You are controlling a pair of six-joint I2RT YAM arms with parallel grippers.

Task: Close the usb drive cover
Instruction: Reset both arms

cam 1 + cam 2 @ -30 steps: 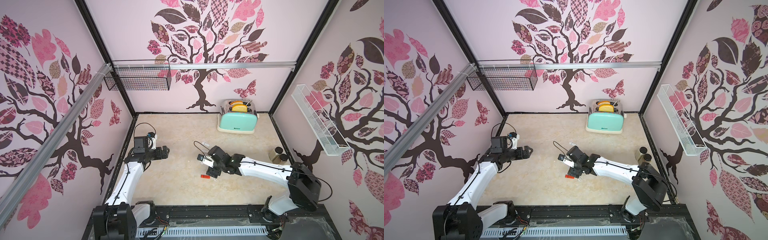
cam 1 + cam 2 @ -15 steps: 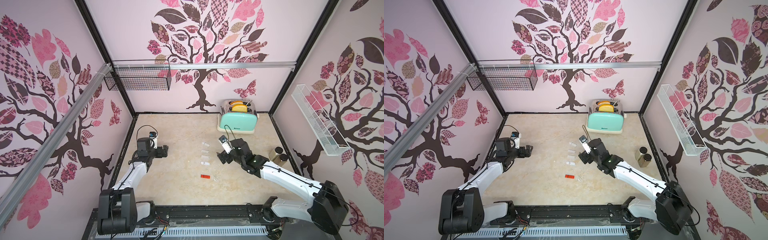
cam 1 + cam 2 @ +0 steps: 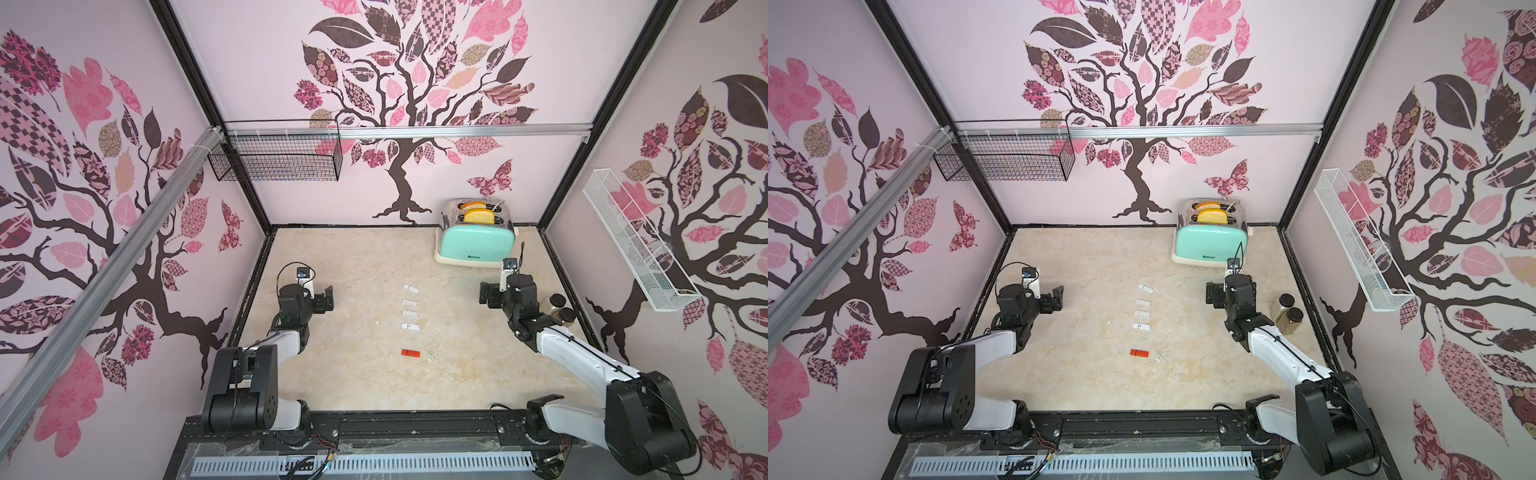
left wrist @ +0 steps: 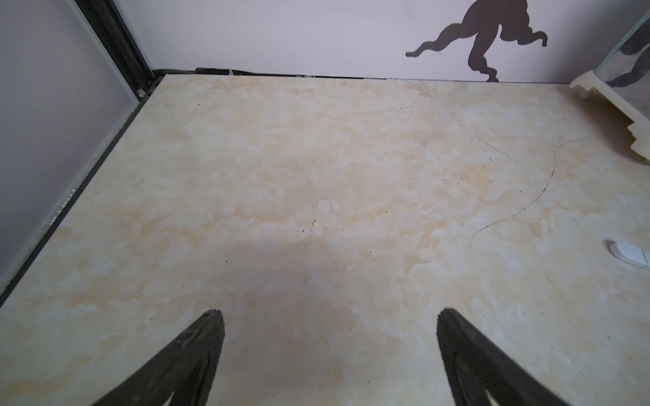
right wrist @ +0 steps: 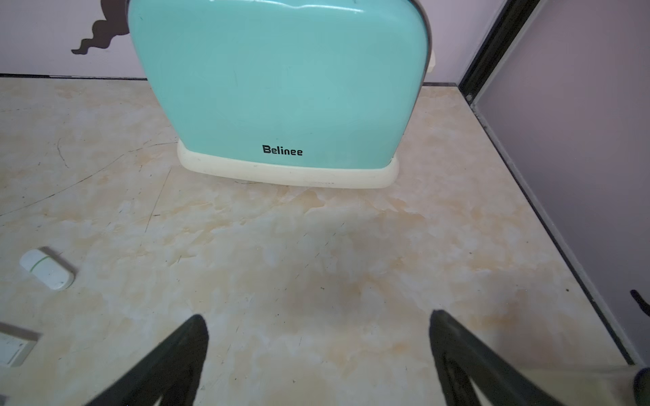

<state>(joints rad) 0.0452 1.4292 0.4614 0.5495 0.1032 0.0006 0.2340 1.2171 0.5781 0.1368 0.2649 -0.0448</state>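
Right arm has pulled off the middle of the table (image 3: 353, 386) — a second ago its right gripper (image 3: 484, 293) sat just over the red usb drive (image 3: 410, 353). Now it's parked centre-right in both top views, beside the jars (image 3: 559, 307) and just below the toaster (image 3: 473, 245). Left arm has folded back too; left gripper (image 3: 328, 297) sits centre-left, near the left wall.

Both grippers are spread wide and empty — wrist views agree: left gripper (image 4: 329, 316) over bare table, right gripper (image 5: 316, 320) facing the toaster (image 5: 281, 88).

Red usb drive lies flat at lower centre of the top views, well apart from both grippers, same spot as before. Cap on or off: too small to tell. Small pale fleck just right of it, can't identify.

Above it in frame are four white usb drives (image 3: 409, 303) in a column, apart from each other, roughly midway between the two grippers. One shows at the right edge of the left wrist view (image 4: 628, 253), another at the left edge of the right wrist view (image 5: 45, 269).
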